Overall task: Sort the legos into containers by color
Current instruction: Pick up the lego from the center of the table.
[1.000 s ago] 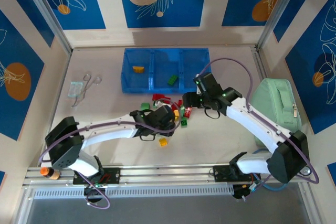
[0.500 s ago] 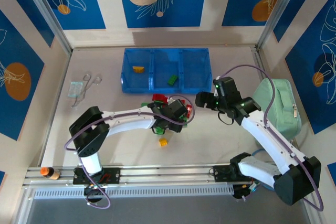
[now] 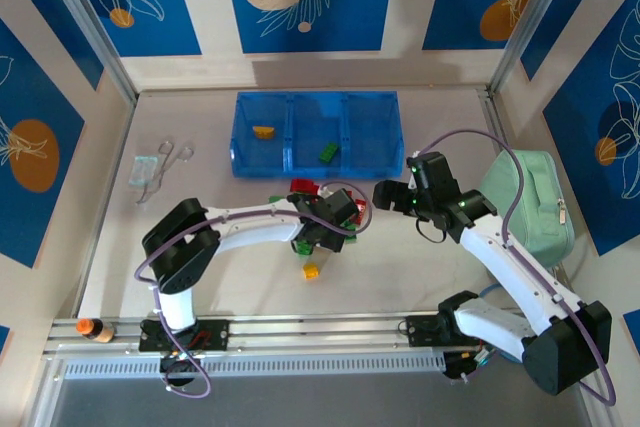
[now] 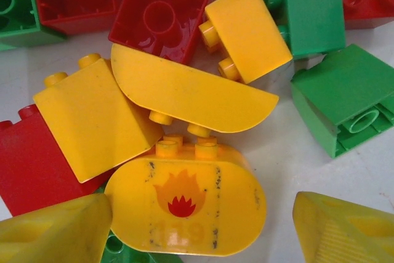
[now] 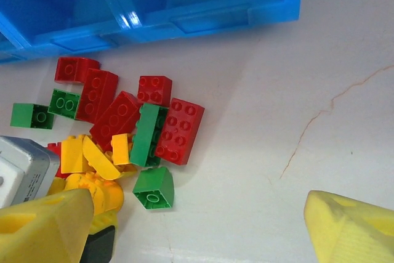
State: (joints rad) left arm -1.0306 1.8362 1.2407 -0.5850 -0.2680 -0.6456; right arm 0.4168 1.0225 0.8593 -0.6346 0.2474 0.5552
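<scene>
Pale bench [image 3: 200,117], walled by blue panels painted with leaves, is carrying the legos [image 5: 117,121], which are lying in a loose heap of red, green and yellow pieces just in front of the blue tray [image 3: 300,169]. One yellow-orange brick [image 3: 263,131] is sitting in the tray's left compartment and one green brick [image 3: 328,152] is resting in the middle one, while a lone yellow brick [image 3: 311,270] is lying apart from the heap on its near side. The left pincer [image 4: 200,229] is hovering right over the heap with its yellow fingers [image 4: 55,232] spread to either side of a yellow oval brick [image 4: 184,204] printed with a red flame; whether either finger is touching it I cannot tell. Just beyond that brick a yellow half-round piece [image 4: 191,93] is leaning against a red brick [image 4: 169,7]. The right pincer [image 3: 385,194] is hanging to the right of the heap, its fingers [image 5: 351,229] standing wide apart and pinching nothing. A mint-green pouch [image 3: 525,197] is lying at the bench's right edge, and a small clear packet [image 3: 146,169] is lying far to the left.
</scene>
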